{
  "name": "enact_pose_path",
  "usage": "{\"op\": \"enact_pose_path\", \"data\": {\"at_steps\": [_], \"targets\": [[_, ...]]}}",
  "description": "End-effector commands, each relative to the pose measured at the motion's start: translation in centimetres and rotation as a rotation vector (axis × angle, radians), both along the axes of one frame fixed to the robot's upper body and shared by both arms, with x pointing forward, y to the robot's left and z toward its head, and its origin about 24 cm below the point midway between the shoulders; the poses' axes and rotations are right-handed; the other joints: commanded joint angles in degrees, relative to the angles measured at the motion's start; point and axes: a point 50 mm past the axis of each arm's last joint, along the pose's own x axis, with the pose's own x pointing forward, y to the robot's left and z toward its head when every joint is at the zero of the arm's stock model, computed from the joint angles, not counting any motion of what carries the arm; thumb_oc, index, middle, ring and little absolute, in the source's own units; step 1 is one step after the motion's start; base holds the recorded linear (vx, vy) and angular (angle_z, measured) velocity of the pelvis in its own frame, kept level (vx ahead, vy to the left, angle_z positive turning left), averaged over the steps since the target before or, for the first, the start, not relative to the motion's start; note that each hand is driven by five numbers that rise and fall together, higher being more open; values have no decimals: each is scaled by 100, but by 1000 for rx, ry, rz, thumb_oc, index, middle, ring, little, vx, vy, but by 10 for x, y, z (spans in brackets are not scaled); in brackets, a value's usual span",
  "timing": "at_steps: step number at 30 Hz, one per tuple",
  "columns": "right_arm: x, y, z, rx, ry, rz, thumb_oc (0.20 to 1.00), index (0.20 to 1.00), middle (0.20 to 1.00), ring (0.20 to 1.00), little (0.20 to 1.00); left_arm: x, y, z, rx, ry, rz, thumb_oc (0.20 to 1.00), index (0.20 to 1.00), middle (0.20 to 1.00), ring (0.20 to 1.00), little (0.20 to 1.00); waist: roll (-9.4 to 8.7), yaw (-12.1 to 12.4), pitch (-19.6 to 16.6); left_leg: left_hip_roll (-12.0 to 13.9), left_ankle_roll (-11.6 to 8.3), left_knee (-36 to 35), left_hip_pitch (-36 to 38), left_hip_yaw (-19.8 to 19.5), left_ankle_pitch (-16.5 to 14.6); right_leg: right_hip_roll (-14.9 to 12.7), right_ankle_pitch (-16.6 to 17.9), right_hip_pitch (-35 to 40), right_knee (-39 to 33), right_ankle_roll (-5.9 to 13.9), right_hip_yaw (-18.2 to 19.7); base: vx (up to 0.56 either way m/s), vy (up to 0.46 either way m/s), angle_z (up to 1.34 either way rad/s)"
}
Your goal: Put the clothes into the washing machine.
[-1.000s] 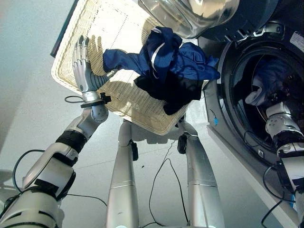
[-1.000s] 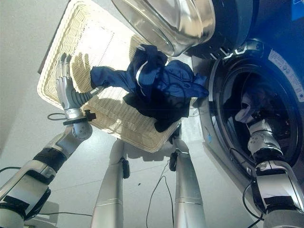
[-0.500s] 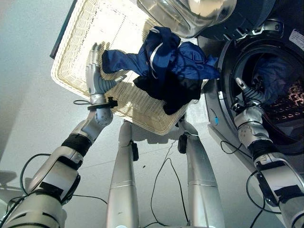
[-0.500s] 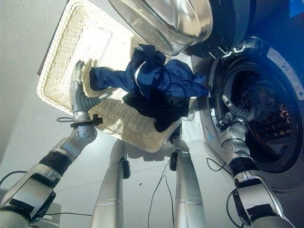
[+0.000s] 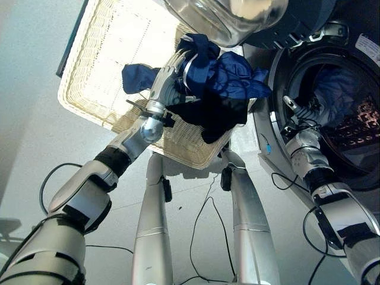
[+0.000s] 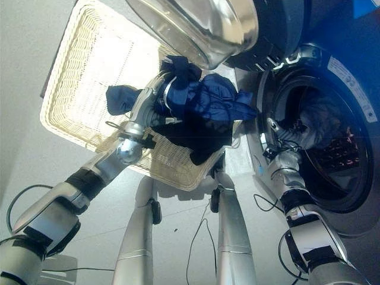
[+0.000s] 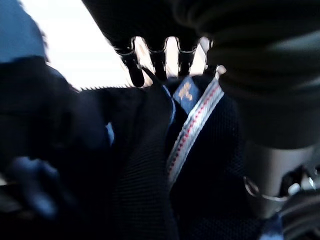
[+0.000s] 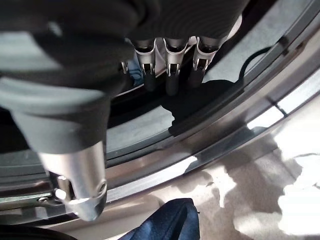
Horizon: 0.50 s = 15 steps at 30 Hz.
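**So your left hand is at the pile, right hand at the washer door**

Use the wicker basket as your anchor. The blue clothes are heaped on its washer-side edge, with a dark garment hanging down over the rim and a blue sleeve trailing back across the basket floor. Your left hand is right up against that heap, on the side away from the washer, between the sleeve and the main bundle. In the left wrist view the fingers reach out fairly straight over dark fabric with a striped band, touching it but not closed around it, so you've got nothing held yet.

Past the basket's clothes end sits the washing machine with its glass door swung open above the basket. More blue cloth already lies inside the drum. Your right hand is at the door opening's rim, fingers loosely extended and holding nothing.
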Motion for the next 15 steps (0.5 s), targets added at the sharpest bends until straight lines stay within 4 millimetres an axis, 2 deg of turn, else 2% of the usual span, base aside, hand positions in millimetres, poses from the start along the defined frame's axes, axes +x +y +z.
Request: {"op": "enact_pose_path", "data": {"at_steps": [1,7,13,15], "targets": [[-5,-11,2,-58,-13,-7,1000,1000,1000,1000,1000,3,-6,14,-67,-32,9,1000,1000,1000,1000,1000,33,-155,-65,-240,-95,681,-181,168,-490,283,1435,464,-1660,732,-91,5,20,-4],[-2,-2,2,-56,-14,12,1000,1000,1000,1000,1000,13,-5,16,8,21,99,1000,1000,1000,1000,1000,-23,-224,-65,-238,-113,713,-206,177,-511,304,1436,437,-1652,742,-55,2,0,-1],[3,3,7,-62,-33,39,1000,1000,1000,1000,1000,30,15,14,110,131,292,1000,1000,1000,1000,1000,-100,-323,-65,-193,-143,739,-234,221,-516,301,1446,390,-1660,754,-23,0,0,0],[3,5,7,-63,-36,47,1000,1000,1000,1000,1000,33,21,11,143,174,334,401,401,401,401,401,-122,-349,-65,-185,-148,738,-228,236,-517,306,1450,395,-1676,751,-9,0,0,0]]}}
